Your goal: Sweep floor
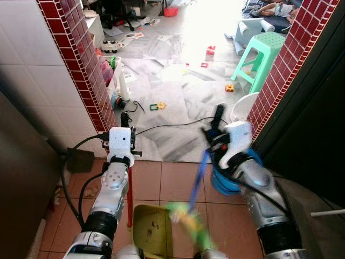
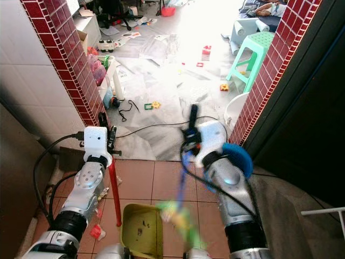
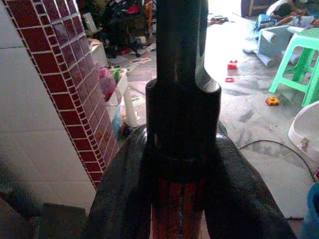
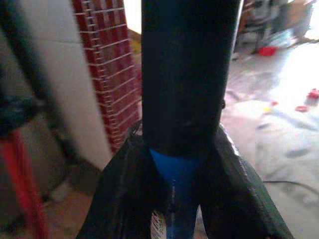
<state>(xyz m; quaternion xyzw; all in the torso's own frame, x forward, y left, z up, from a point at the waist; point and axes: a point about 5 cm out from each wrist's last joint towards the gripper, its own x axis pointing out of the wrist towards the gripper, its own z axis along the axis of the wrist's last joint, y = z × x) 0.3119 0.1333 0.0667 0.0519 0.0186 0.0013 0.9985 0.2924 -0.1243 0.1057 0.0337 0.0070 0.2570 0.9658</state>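
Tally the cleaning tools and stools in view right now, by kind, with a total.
Dustpan, yellow-green, on a red handle held by the left gripper: 1
Broom, blue handle held by the right gripper, blurred bristles just right of the dustpan: 1
Green plastic stool: 1
Total: 3

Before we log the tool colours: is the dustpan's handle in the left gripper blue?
No, the left gripper holds a red handle running down to the olive-green dustpan.

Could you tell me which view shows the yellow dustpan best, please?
The right eye view: the dustpan lies open on the tiles with debris inside. The left eye view has it cropped lower; the wrist views give just handles, red and blue.
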